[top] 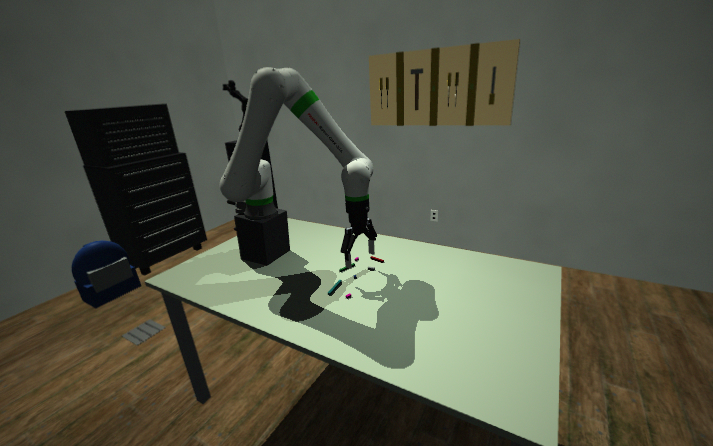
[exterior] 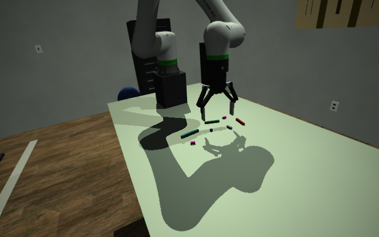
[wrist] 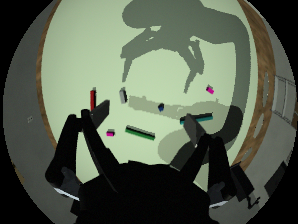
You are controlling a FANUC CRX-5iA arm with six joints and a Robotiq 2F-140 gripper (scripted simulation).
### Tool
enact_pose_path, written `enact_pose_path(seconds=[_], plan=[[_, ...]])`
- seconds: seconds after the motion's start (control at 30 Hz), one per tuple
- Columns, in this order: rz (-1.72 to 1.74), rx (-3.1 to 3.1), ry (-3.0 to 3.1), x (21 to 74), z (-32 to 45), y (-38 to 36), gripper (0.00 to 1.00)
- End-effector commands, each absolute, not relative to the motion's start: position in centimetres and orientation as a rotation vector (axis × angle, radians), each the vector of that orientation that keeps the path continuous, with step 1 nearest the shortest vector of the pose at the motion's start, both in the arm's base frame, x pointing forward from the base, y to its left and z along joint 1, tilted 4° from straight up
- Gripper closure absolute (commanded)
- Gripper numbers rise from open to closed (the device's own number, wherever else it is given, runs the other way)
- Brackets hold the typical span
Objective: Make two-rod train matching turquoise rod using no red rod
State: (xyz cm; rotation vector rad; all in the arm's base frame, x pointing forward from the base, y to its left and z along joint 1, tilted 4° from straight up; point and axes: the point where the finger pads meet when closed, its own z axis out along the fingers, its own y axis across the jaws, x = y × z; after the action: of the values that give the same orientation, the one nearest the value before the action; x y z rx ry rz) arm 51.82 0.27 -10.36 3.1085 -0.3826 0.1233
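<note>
My gripper (top: 359, 257) (exterior: 217, 116) (wrist: 147, 113) is open and empty, above the table near the green rod (top: 347, 268) (exterior: 211, 121) (wrist: 140, 134). One magenta rod (top: 356, 258) (exterior: 224, 117) (wrist: 110, 133) lies near the green rod's end, apart from it. The other magenta rod (top: 348, 295) (exterior: 192, 142) (wrist: 210, 90) lies beyond the turquoise rod (top: 335, 287) (exterior: 189, 133) (wrist: 204, 117), which a finger partly covers in the wrist view. The blue rod (top: 355, 277) (exterior: 211, 129) (wrist: 161, 107) lies alone between the turquoise and grey rods. All rods lie apart.
The grey rod (top: 371, 268) (exterior: 229, 127) (wrist: 123, 96) lies near the red rod (top: 377, 259) (exterior: 239, 121) (wrist: 92, 100), with a gap between them. The arm's black base block (top: 262, 238) (exterior: 170, 89) stands on the table (top: 492, 332) (exterior: 317, 176). The arm's shadow falls across the table.
</note>
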Motion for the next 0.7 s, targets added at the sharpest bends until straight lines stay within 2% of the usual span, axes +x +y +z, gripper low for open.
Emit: enact_pose_path(seconds=[0.0, 0.67], plan=[[0.111, 3.139, -0.122, 51.8, -10.3, 0.9, 0.00], [0.106, 2.988, 0.892, 51.8, -10.3, 3.4, 0.00]])
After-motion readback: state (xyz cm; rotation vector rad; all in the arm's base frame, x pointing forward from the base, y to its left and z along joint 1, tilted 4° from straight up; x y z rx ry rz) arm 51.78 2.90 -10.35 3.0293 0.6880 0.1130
